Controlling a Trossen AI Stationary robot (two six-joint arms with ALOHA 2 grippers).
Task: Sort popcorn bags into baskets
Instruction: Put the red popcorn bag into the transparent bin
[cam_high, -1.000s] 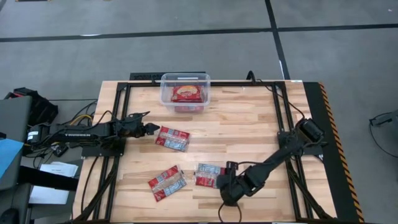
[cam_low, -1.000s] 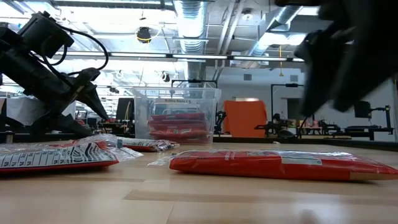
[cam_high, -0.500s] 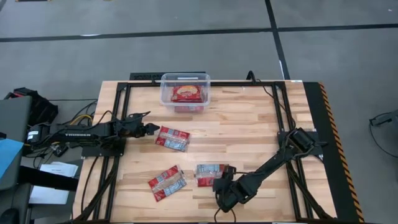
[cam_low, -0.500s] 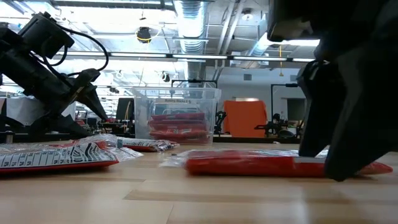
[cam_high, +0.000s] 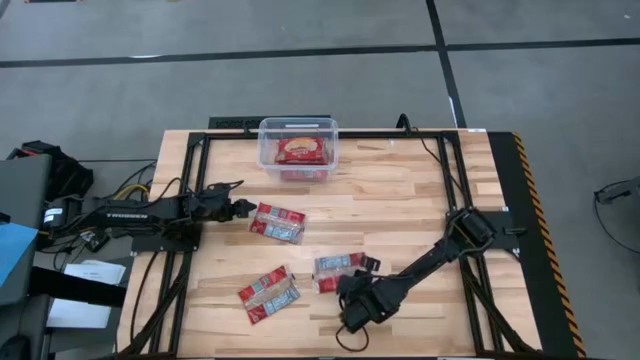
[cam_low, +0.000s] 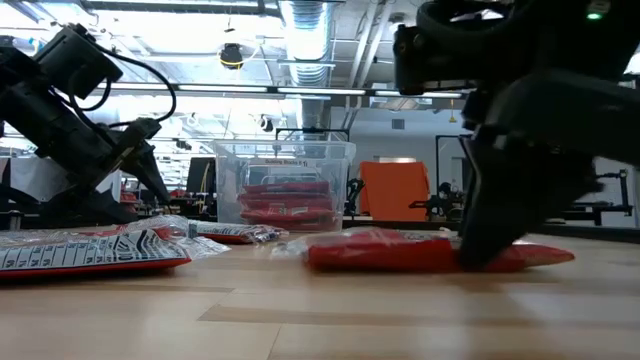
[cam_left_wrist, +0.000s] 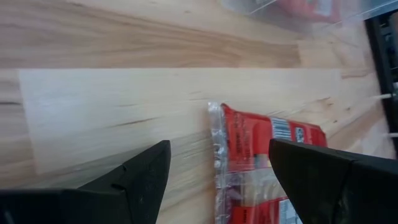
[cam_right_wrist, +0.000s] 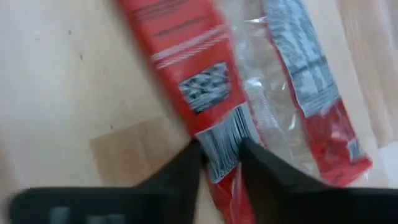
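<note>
— Where was the right gripper (cam_high: 347, 290) seen?

— It was seen low at the near middle of the table (cam_high: 400, 205), with its fingers (cam_right_wrist: 186, 168) pinched on the end of a popcorn bag (cam_high: 338, 270). In the low view that bag (cam_low: 400, 250) was lying flat on the wood.

— And the left gripper (cam_high: 240, 207)?

— It was held at the left side of the table, fingers spread apart, nothing between them. A second popcorn bag (cam_high: 277, 223) was lying flat just to its right, not touched.

— Where were the other packets found?

— A third popcorn bag (cam_high: 268, 294) was lying at the near left, near the gripped one. More red packets (cam_high: 302, 150) were stacked inside the clear basket (cam_high: 266, 127) at the far edge, well apart from both arms.
</note>
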